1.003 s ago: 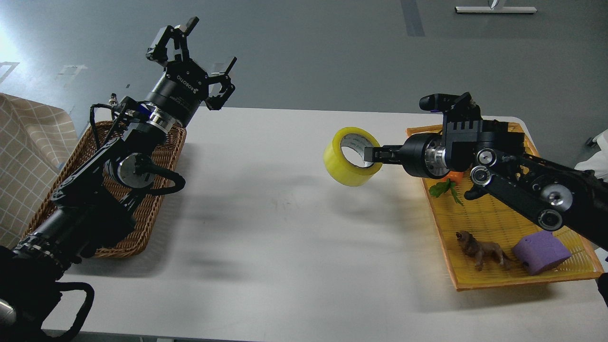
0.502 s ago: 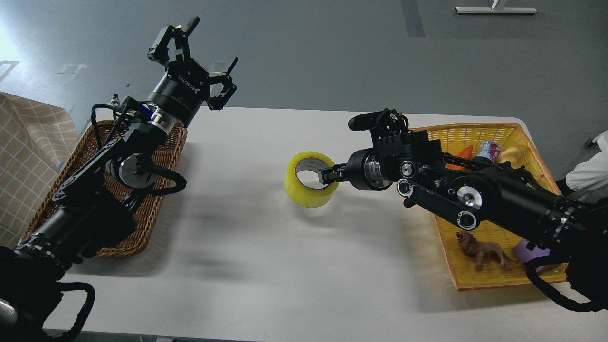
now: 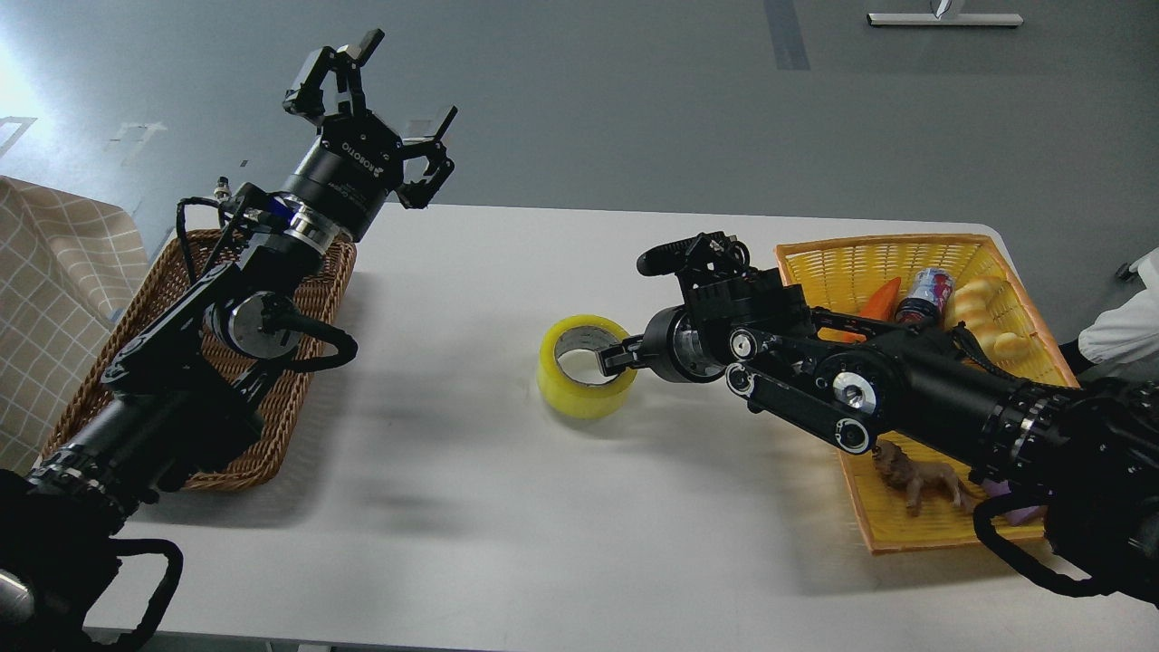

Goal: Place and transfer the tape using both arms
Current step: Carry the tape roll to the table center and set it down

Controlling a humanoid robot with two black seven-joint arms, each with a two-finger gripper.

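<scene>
Tape: the yellow tape (image 3: pixel 585 365) sits near the middle of the white desk (image 3: pixel 471 489), its open core facing up and slightly toward the right arm.
Right gripper: the right gripper (image 3: pixel 608 355) reaches in from the right, its jaws pinching the near-right wall of the roll, one finger inside the core and one outside.
Right arm: the right arm (image 3: pixel 869 389) stretches low across the front edge of the yellow basket (image 3: pixel 842 263).
Left gripper: the left gripper (image 3: pixel 376 81) is raised beyond the far desk edge, well apart from the roll, its jaws spread wide and holding nothing.
Left arm: the left arm (image 3: pixel 208 344) rises over the brown wicker basket (image 3: pixel 263 444) at the left side of the desk.
Yellow basket contents: an orange carrot toy (image 3: pixel 880 297), a small can (image 3: pixel 925 292), a pale bread toy (image 3: pixel 982 312), a brown lion figure (image 3: pixel 919 475), and a purple block (image 3: pixel 1014 507), mostly hidden by the arm.
Far left: a checked cloth (image 3: pixel 54 299) lies beside the wicker basket.
</scene>
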